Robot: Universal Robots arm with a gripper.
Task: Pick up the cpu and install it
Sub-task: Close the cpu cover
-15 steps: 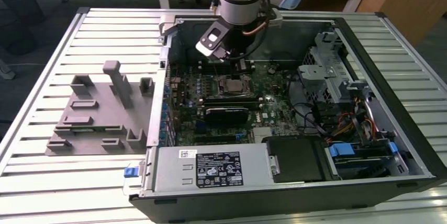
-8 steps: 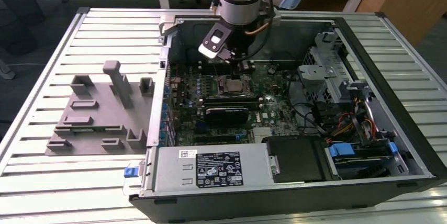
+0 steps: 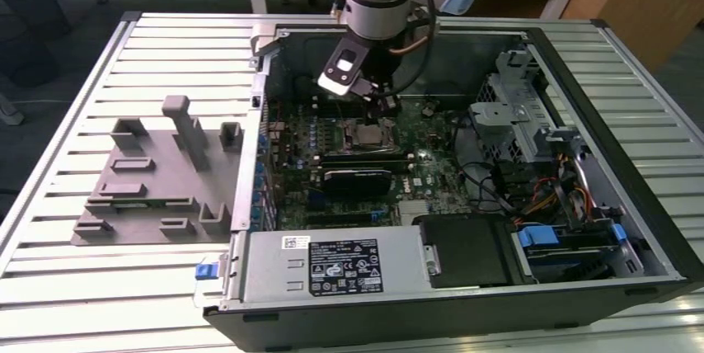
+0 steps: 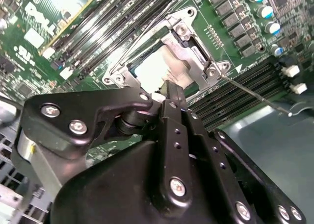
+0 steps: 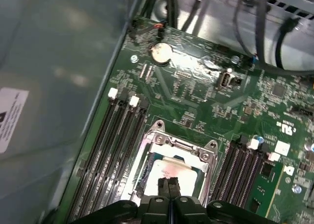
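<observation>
The computer case lay open on the slatted table, with the motherboard exposed and the CPU socket near its middle. The arm reached down into the case, and the gripper hung directly over the socket. In both wrist views the cpu sat flat inside the socket, silvery top upward, with the socket's metal frame around it. The gripper had its two black fingers pressed together with no gap and nothing between them. Their tips stood over the cpu's top, near the edge of the socket. Whether the tips touched the metal could not be determined. Memory slots ran along one side of the socket, and a second bank ran along the opposite side. A thin metal lever rod extended from one corner of the socket across the adjacent slots. A coin cell battery was mounted on the board well apart from the socket, near the case wall. The grey slotted fixture stood on the table outside the case, well apart from the socket toward the exterior view's left. The power supply occupied the case corner nearer the camera than the socket. The drive cage stood toward the exterior view's right of it.
</observation>
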